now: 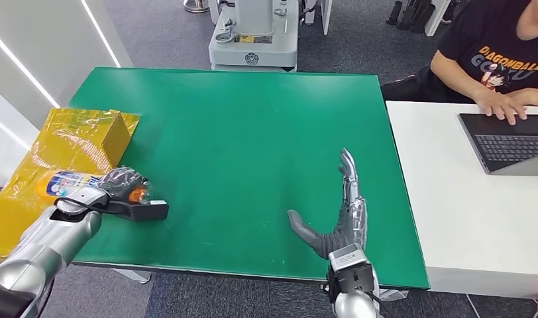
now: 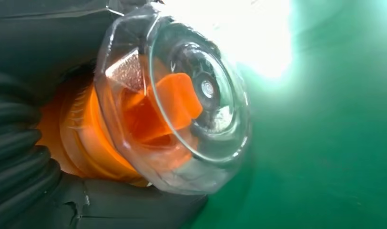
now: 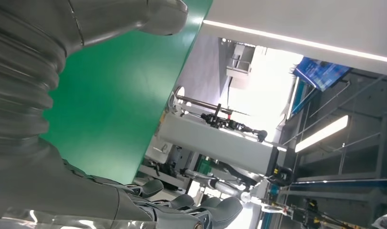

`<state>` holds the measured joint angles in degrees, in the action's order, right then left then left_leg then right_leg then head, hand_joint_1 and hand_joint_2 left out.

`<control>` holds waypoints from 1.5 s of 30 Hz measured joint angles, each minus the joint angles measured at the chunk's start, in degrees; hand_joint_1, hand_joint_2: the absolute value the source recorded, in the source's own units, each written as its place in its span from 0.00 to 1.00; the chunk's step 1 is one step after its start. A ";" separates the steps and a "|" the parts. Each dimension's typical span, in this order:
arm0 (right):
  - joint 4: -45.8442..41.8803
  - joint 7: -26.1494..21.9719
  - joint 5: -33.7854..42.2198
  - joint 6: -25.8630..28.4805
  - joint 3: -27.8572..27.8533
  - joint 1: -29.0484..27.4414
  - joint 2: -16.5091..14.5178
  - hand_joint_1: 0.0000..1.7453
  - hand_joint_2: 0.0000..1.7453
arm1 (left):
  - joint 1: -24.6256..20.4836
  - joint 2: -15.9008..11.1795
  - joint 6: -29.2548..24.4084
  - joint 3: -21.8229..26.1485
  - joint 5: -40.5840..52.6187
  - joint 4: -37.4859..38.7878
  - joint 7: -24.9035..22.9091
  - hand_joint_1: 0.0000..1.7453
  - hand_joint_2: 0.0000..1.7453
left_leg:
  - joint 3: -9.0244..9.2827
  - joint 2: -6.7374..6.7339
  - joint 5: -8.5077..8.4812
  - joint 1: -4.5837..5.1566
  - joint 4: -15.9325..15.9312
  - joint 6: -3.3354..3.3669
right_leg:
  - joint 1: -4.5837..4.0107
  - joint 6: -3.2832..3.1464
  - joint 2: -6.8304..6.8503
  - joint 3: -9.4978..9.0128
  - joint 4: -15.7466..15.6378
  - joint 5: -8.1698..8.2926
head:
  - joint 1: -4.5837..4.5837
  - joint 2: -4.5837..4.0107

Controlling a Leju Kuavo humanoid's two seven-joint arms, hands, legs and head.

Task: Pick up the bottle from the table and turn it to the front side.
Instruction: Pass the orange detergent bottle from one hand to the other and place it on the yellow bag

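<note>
The left hand (image 1: 122,183) grips the bottle (image 1: 67,183) near its clear cap; light, smooth plastic, likely slippery. The right hand (image 1: 338,218) lies spread, holding nothing, above the desk (image 1: 253,132).

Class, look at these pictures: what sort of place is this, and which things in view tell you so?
Probably a robotics lab or office: a green-topped table as test bench, a person at a laptop beside it, and grey machinery behind.
</note>
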<state>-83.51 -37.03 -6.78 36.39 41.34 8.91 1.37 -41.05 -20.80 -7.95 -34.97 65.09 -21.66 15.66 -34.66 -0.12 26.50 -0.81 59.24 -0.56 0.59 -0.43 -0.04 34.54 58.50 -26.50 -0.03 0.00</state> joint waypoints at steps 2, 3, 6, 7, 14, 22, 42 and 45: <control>0.66 -0.52 0.56 0.69 0.54 0.14 0.11 0.00 1.00 | -0.38 0.65 -0.37 -0.91 1.16 0.00 1.28 1.00 1.00 | 0.01 0.05 0.00 0.01 0.00 0.00 | 0.00 0.00 0.06 -0.03 0.00 0.00 | 0.01 0.00; 0.98 -0.81 0.99 0.97 0.75 0.17 0.15 0.00 1.00 | -0.61 1.01 -0.33 -1.31 1.53 0.00 1.90 1.00 1.00 | 0.01 0.07 -0.01 0.01 0.00 0.00 | 0.01 0.00 0.07 -0.04 -0.01 0.00 | 0.01 0.00; 1.79 -1.52 2.26 1.68 1.34 0.26 0.28 0.00 1.00 | -1.25 1.91 0.02 -2.36 2.19 0.00 3.86 1.00 1.00 | 0.01 0.07 -0.01 0.01 0.01 -0.01 | 0.01 0.00 0.06 -0.05 -0.01 0.01 | 0.01 0.00; 2.02 -1.61 2.54 1.80 1.53 0.29 0.33 0.00 1.00 | -1.39 2.12 0.10 -2.64 2.29 0.00 4.37 1.00 1.00 | 0.01 0.06 -0.01 0.01 0.01 -0.01 | 0.01 0.00 0.05 -0.04 0.00 0.01 | 0.01 0.00; 3.16 -1.67 3.01 2.04 2.07 0.38 0.62 0.00 1.00 | -2.03 2.84 1.20 -3.64 2.22 0.08 5.95 1.00 1.00 | 0.01 0.07 -0.01 0.00 0.00 -0.01 | 0.00 0.00 0.04 -0.01 0.00 0.00 | -0.01 0.00; 3.33 -1.80 2.97 2.10 2.10 0.36 0.71 0.00 1.00 | -2.84 2.87 6.13 -3.98 1.89 0.63 -0.07 0.74 1.00 | 0.02 0.05 -0.01 0.00 -0.02 -0.01 | 0.00 -0.01 0.03 -0.03 0.01 0.00 | 0.00 0.00; 5.47 -1.63 0.15 1.99 2.12 0.10 -0.80 0.00 1.00 | -3.84 1.38 8.62 -2.47 1.00 2.47 -10.16 0.00 1.00 | 0.41 -0.03 -0.04 0.00 -0.18 -0.13 | 0.01 -0.15 -0.05 -0.26 0.11 -0.08 | 0.00 0.00; 5.36 -1.42 -0.20 2.00 2.12 -0.19 -0.80 0.00 1.00 | -3.36 1.25 6.29 -1.47 0.52 2.47 -9.88 0.00 1.00 | 0.41 -0.02 -0.04 0.00 -0.18 -0.13 | 0.01 -0.17 -0.05 -0.26 0.12 -0.09 | 0.00 0.00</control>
<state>-78.14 -38.45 -6.98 38.39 43.45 8.71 0.57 -44.41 -19.55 -1.66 -36.44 65.61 -19.19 5.78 -34.25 -0.14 26.46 -0.81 59.06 -0.69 0.60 -0.60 -0.09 34.29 58.62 -26.60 -0.03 0.00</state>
